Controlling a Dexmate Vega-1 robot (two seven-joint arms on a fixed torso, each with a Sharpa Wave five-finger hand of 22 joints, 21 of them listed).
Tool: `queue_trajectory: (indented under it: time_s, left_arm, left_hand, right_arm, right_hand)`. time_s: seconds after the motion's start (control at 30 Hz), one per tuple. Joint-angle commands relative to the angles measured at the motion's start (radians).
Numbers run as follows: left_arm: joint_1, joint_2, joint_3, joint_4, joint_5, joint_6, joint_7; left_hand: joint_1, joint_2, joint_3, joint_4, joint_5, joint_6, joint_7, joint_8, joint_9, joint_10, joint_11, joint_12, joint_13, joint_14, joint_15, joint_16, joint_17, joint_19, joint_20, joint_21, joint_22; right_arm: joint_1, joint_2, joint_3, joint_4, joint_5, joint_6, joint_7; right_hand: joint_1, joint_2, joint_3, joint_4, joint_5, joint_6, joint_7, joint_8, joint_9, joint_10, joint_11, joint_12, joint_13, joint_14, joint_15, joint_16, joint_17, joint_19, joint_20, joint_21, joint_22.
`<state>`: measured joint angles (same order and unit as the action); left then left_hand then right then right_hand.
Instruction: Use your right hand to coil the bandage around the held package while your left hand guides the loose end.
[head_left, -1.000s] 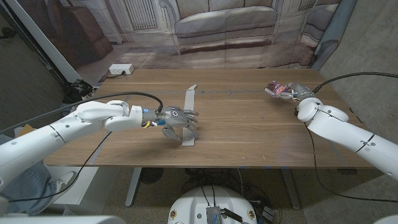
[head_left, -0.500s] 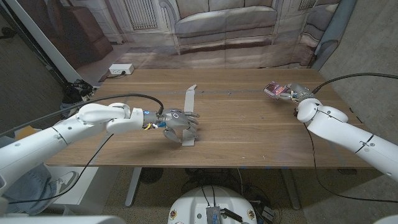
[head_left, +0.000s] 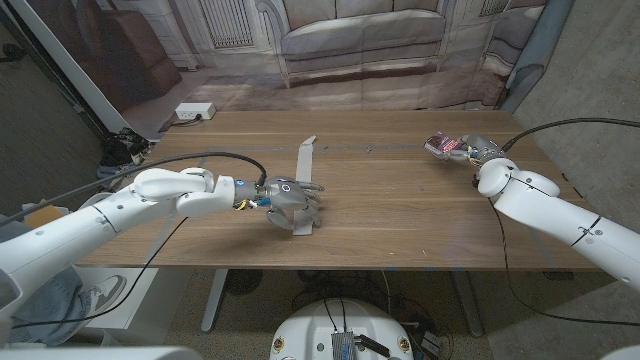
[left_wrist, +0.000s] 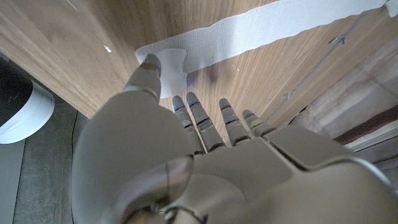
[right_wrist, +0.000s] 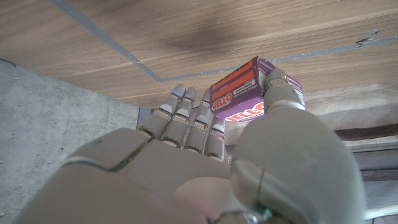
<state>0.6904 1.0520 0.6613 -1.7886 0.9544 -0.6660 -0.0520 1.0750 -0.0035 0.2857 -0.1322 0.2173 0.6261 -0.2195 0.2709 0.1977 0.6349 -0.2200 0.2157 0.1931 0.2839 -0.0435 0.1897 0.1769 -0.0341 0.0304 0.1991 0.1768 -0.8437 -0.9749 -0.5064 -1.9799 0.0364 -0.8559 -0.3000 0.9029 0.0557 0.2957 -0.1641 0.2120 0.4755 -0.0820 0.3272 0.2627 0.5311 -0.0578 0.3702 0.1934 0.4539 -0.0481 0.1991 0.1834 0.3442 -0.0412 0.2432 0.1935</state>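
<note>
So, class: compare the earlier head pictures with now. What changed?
The left hand crept toward the table's near edge, lower over the bandage's near end. The bandage strip stayed put; the right hand still holds the purple package at the far right.

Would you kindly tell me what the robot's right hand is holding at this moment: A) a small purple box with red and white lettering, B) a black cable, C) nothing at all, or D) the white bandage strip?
A: in the right wrist view the right hand has its thumb and fingers around the small purple box, while the white bandage strip lies on the wooden table by the left hand.
</note>
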Motion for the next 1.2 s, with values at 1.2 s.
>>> queue_trajectory:
  time_s: [1.2]
  left_arm:
    - [-0.019, -0.056, 0.028, 0.053, -0.001, 0.058, 0.089]
  left_hand:
    - [0.068, 0.094, 0.037, 0.012, -0.014, 0.422, 0.034, 0.196, 0.001, 0.478, -0.003, 0.093, 0.112, 0.292, -0.156, 0.041, 0.019, 0.103, -0.003, 0.012, 0.002]
  right_arm:
    - [0.016, 0.015, -0.013, 0.045, 0.008, 0.024, 0.007]
  right_hand:
    - [0.059, 0.072, 0.032, 0.022, 0.009, 0.082, -0.072, -0.001, 0.005, 0.124, -0.109, -0.002, 0.004, 0.012, -0.068, -0.006, 0.002, 0.011, -0.043, -0.007, 0.002]
